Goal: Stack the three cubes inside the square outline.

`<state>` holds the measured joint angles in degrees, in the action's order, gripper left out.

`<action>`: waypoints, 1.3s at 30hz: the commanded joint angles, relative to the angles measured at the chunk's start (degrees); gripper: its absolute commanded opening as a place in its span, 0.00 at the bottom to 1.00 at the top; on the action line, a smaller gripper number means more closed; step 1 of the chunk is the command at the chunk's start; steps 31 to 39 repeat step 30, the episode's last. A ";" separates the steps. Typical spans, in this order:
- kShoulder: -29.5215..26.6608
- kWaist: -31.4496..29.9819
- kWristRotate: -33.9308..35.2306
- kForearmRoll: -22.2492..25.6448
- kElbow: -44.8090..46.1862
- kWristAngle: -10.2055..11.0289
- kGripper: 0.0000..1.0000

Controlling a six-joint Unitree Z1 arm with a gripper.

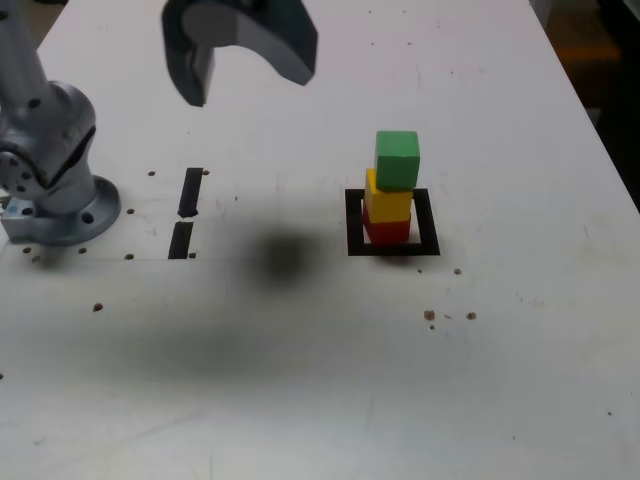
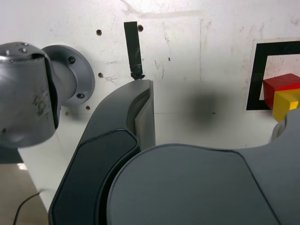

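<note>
Your gripper (image 1: 248, 88) is released, its jaws apart and holding nothing, while the green cube (image 1: 397, 160) sits atop the yellow cube (image 1: 388, 203) and red cube (image 1: 389, 232) inside the square outline (image 1: 354, 222).

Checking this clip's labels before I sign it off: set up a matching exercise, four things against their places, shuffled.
1. green cube
2. yellow cube
3. red cube
4. tool

A. at the bottom of the stack, within the black square outline
B. open, away from the stack
C. on top of the stack
D. between two other cubes

Pairs: 1-C, 2-D, 3-A, 4-B
</note>
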<state>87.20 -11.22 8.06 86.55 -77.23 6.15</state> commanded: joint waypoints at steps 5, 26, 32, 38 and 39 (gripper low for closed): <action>-8.94 3.10 -3.22 -11.29 21.36 -3.28 1.00; -3.27 3.75 -6.54 -21.02 31.53 -3.00 1.00; -3.15 3.75 -6.17 -21.09 31.57 -2.91 1.00; -3.15 3.75 -6.17 -21.09 31.57 -2.91 1.00; -3.15 3.75 -6.17 -21.09 31.57 -2.91 1.00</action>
